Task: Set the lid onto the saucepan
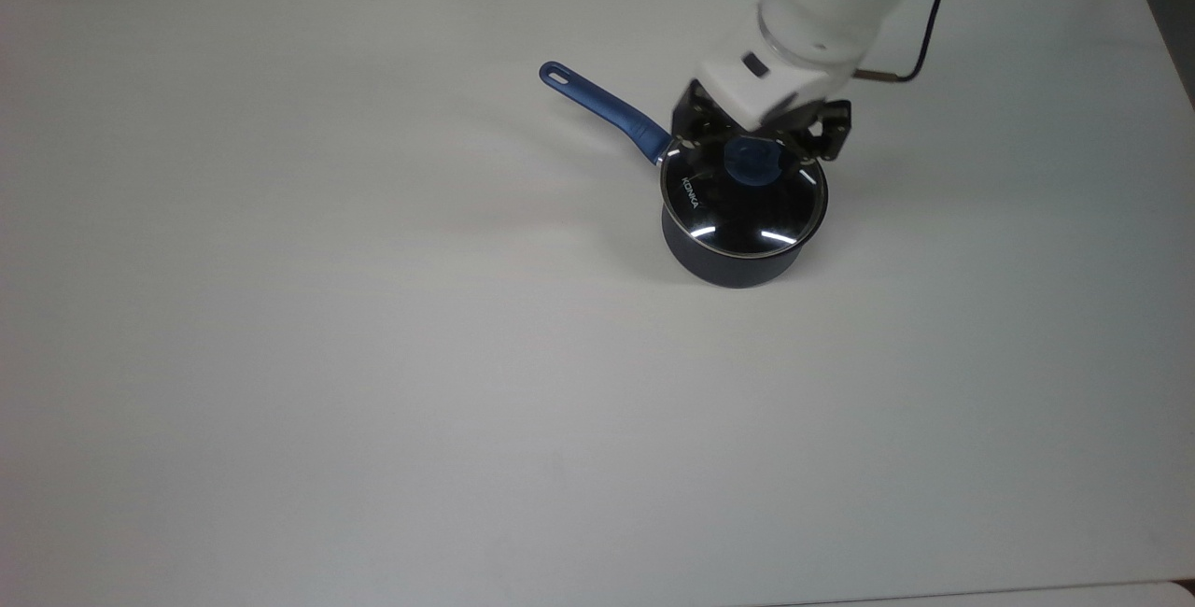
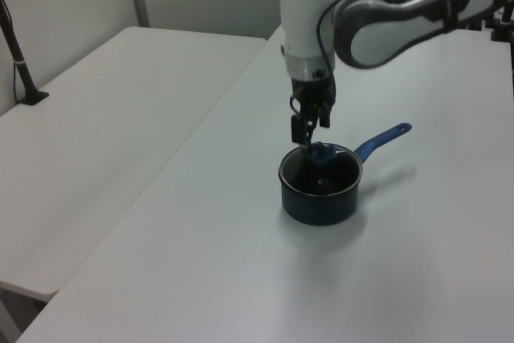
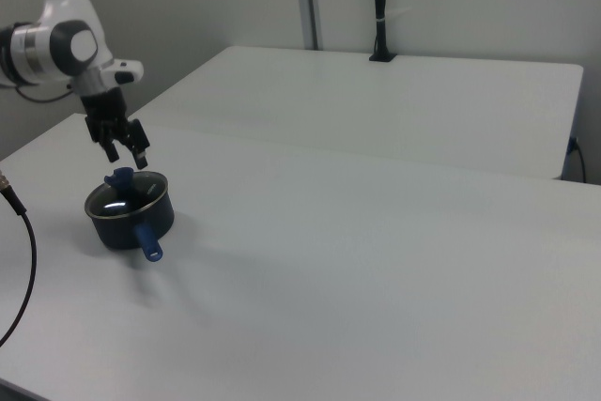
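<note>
- The glass lid [image 1: 744, 201] sits on the saucepan [image 1: 733, 261], rim seated all round, with its blue knob [image 1: 752, 162] uppermost.
- The gripper [image 1: 758, 133] hangs just above the knob, fingers [image 3: 139, 154] spread apart and holding nothing.
- Step in hand, by judgement: retreat. The gripper should rise straight up, both fingers clear of the knob, to avoid nudging the lid.
- The saucepan stands on the white table [image 1: 373, 355], its blue handle [image 1: 605, 110] pointing to the top view's upper left.

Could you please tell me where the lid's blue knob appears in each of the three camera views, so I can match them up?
Top view: the knob lies right of centre in the upper part, just under the open gripper.
Left view: it sits at the far rim of the saucepan, right of centre, at.
Right view: far left, mid-height, at.
Shared landmark: the saucepan's blue handle.
</note>
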Available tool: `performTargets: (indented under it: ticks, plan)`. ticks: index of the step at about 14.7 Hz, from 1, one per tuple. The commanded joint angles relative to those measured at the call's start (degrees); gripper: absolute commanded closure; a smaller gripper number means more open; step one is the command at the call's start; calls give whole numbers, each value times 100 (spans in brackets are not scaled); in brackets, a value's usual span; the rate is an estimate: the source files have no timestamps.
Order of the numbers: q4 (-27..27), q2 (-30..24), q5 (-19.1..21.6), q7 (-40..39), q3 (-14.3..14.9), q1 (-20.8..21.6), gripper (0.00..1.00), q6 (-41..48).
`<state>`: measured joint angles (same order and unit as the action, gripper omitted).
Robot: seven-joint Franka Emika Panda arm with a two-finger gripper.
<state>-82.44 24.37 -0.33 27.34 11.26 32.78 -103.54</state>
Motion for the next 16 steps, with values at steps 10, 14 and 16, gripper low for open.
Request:
performTargets:
  ticks: [10,14,16]
  plan:
    - [-228,-1259,104,-1767,96,-1686,0,1301]
    - [-281,-1321,60,-2099,96,-1933,0,1337]
    - [-272,-1347,51,-2145,104,-2013,0,1345]
